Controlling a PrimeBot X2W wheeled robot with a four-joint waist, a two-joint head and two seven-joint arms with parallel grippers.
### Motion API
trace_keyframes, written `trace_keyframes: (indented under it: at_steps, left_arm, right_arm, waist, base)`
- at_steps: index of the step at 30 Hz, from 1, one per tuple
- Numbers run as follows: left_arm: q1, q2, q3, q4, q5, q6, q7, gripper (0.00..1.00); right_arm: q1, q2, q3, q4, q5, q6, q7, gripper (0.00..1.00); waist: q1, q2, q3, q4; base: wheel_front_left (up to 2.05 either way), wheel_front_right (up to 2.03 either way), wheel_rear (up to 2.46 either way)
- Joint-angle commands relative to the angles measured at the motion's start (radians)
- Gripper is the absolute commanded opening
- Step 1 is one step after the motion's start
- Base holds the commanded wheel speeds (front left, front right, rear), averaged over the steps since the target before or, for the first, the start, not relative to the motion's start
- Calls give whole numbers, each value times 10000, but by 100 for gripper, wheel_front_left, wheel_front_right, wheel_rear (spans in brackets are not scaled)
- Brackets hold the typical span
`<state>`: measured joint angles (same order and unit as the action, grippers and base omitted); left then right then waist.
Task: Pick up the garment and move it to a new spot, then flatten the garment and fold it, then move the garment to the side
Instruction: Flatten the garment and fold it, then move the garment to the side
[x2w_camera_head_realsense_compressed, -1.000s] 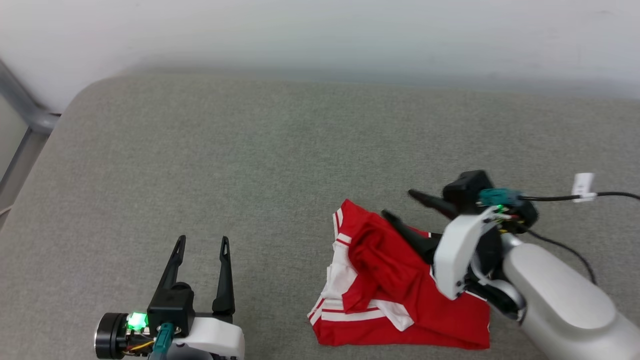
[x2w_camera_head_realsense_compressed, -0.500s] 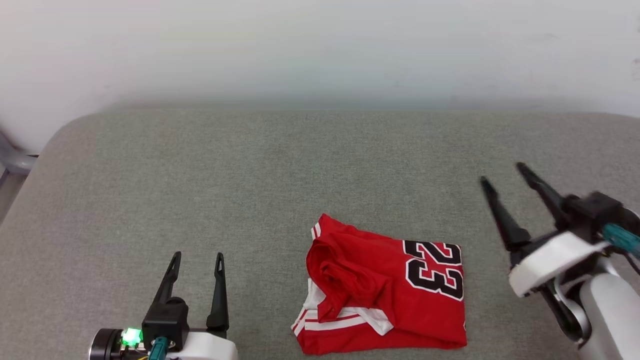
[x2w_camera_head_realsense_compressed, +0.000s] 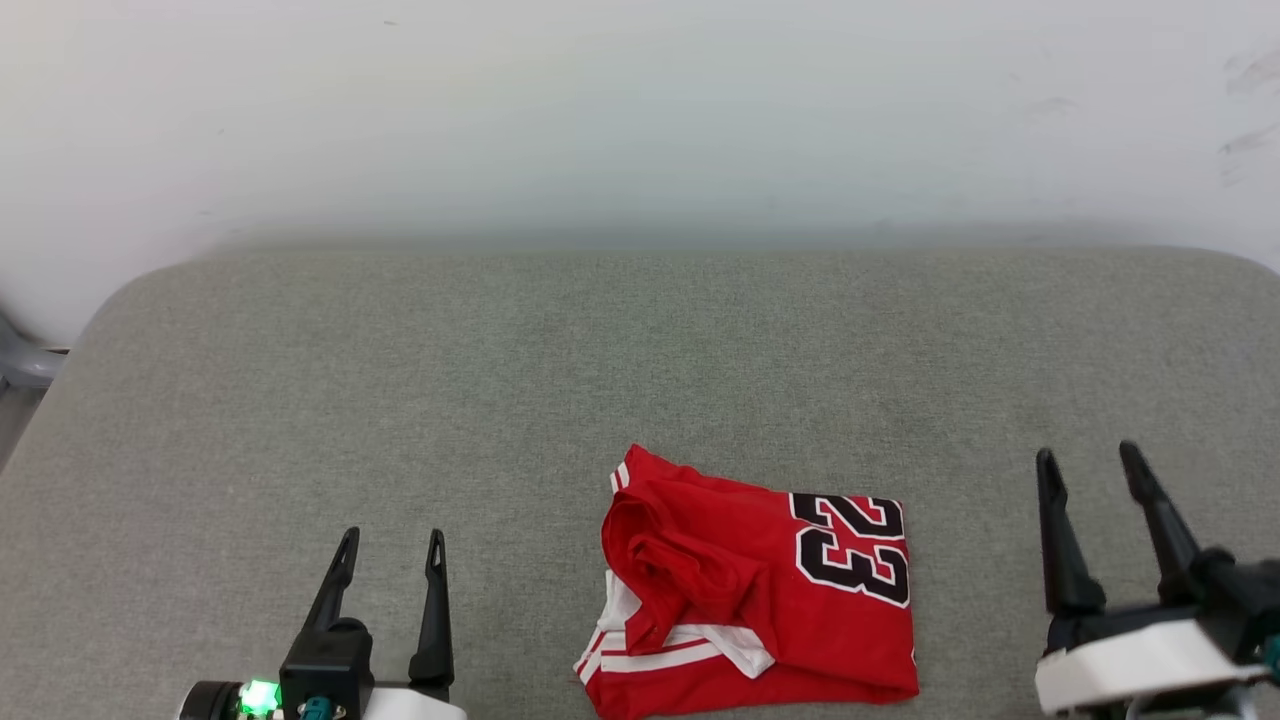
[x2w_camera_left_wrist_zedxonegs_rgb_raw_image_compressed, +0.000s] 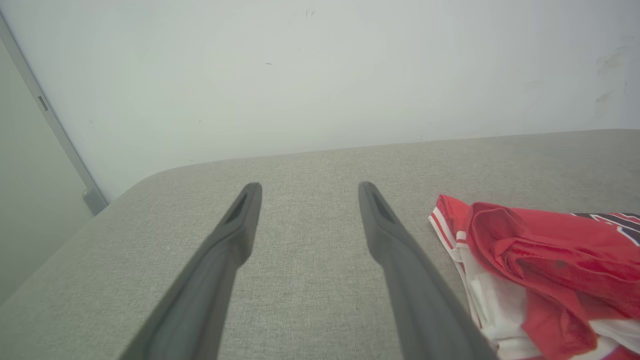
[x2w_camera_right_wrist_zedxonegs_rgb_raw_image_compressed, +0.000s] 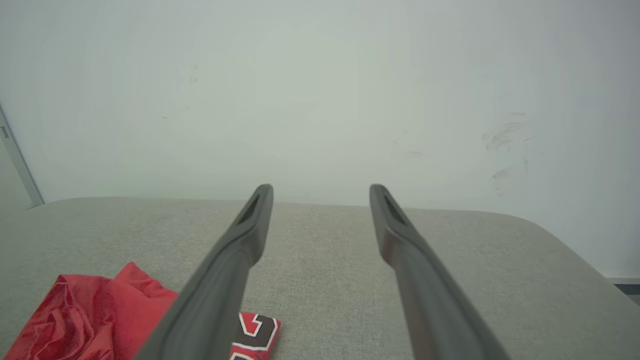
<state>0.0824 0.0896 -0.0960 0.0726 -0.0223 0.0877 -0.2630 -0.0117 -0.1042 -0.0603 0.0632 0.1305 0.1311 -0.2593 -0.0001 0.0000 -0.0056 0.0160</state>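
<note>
The red garment (x2w_camera_head_realsense_compressed: 760, 590) lies folded in a rough bundle on the grey cushion, near its front edge, with a black "23" on its right part and white striped sleeve trim at its lower left. The left wrist view has the garment (x2w_camera_left_wrist_zedxonegs_rgb_raw_image_compressed: 545, 270) at the right; the right wrist view has the garment (x2w_camera_right_wrist_zedxonegs_rgb_raw_image_compressed: 95, 320) at the lower left. My left gripper (x2w_camera_head_realsense_compressed: 392, 540) stands open at the lower left, well apart from the cloth. My right gripper (x2w_camera_head_realsense_compressed: 1088, 455) stands open at the lower right, clear of the garment, holding nothing.
The grey upholstered cushion (x2w_camera_head_realsense_compressed: 500, 380) spans the scene, rounded at its far left and far right corners. A pale wall (x2w_camera_head_realsense_compressed: 640, 110) rises right behind it. A grey metal frame (x2w_camera_head_realsense_compressed: 25, 365) stands past the left edge.
My right gripper has moved clear of the garment and pulled back right and toward the front edge. The head camera has shifted, so the whole scene sits differently. The garment now lies at rest.
</note>
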Motion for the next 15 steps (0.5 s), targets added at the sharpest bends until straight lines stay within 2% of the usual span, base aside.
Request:
trace_keyframes:
  at_steps: [1, 15]
  left_arm:
    - [160, 56, -3, -35, -44, -42, -21, 100]
    - [383, 46, 55, -16, -69, -54, -21, 100]
  right_arm:
    - [347, 146, -29, -173, -86, -9, -45, 100]
    - [1733, 553, 101, -693, -37, -9, -56, 100]
  waist:
    - [1, 0, -35, 11]
    - [1, 0, -187, 86]
  base:
    - [0, 0, 0]
    - [0, 0, 0]
